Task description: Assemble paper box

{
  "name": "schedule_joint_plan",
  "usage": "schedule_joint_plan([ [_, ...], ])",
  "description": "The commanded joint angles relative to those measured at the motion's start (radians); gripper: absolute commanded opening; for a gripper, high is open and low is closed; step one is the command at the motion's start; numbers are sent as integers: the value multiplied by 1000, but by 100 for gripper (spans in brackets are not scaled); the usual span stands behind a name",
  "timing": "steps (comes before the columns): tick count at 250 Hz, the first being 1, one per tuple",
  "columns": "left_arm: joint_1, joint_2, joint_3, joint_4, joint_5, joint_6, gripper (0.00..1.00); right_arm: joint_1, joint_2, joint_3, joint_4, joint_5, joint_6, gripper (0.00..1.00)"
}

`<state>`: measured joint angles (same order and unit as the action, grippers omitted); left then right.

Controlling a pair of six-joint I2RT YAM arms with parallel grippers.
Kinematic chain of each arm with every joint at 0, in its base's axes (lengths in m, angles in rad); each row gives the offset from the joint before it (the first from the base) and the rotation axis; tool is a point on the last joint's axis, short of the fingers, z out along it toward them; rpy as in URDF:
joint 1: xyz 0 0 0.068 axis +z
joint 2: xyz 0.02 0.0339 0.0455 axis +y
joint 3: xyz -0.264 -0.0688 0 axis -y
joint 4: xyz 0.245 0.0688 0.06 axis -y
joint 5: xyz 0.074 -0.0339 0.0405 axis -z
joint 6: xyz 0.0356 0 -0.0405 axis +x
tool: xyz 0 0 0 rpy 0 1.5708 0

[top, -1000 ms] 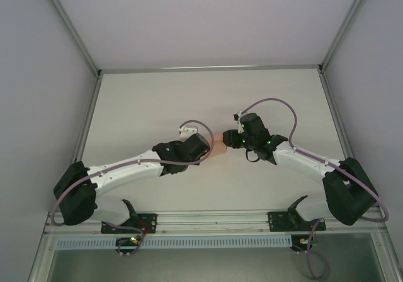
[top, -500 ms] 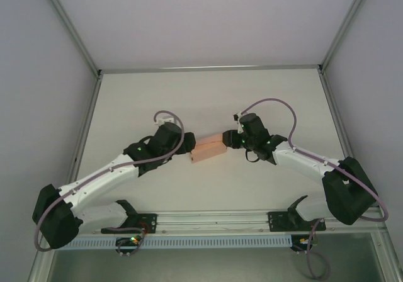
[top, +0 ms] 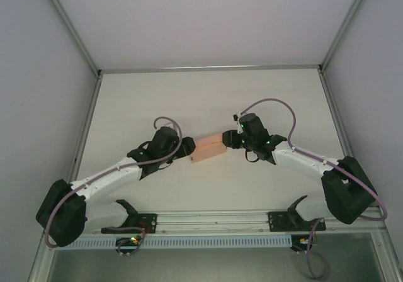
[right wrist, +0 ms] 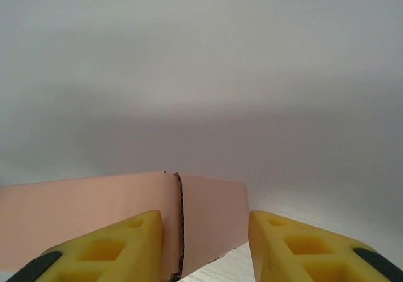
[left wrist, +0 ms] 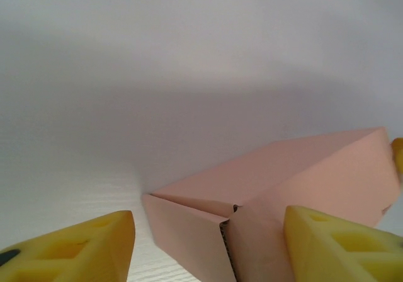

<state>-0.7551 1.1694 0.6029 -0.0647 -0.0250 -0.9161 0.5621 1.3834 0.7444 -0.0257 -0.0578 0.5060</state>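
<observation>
Left arm has backed off slightly since a second ago, when it was at the left end of the paper box point(top: 208, 148). The left tool point(top: 187, 150) now sits just off the box's lower-left end. Box hasn't budged: it's in the middle of the counter point(top: 208, 99), long axis running left to right across the top view and tipped up a bit toward the right. So it lies end-on between the two arms, with the right tool point(top: 230, 140) at the other short end.

From the left wrist, the fingers point(left wrist: 75, 247) are wide apart with nothing pinched. The box's near end, with its flap seam point(left wrist: 225, 231), sits in the gap toward the lower right of the frame.

From the right wrist, the fingers point(right wrist: 107, 247) stand partly apart either side of the far end. Can't tell if they're actually squeezing the card or just bracketing it.

My guess is the near end gets worked next. The left tool is the closer one and would need to shift frame-right to centre on that seam.
</observation>
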Motion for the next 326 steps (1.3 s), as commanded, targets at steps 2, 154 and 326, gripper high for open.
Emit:
schedule_joint_plan([
  [2, 17, -9, -115, -7, 24, -51, 56, 9, 65, -68, -193, 30, -11, 40],
  [154, -108, 211, -263, 240, 17, 69, 6, -14, 126, -216, 176, -116, -240, 36],
  [326, -223, 251, -214, 167, -159, 135, 19, -14, 112, -255, 263, -95, -244, 21],
])
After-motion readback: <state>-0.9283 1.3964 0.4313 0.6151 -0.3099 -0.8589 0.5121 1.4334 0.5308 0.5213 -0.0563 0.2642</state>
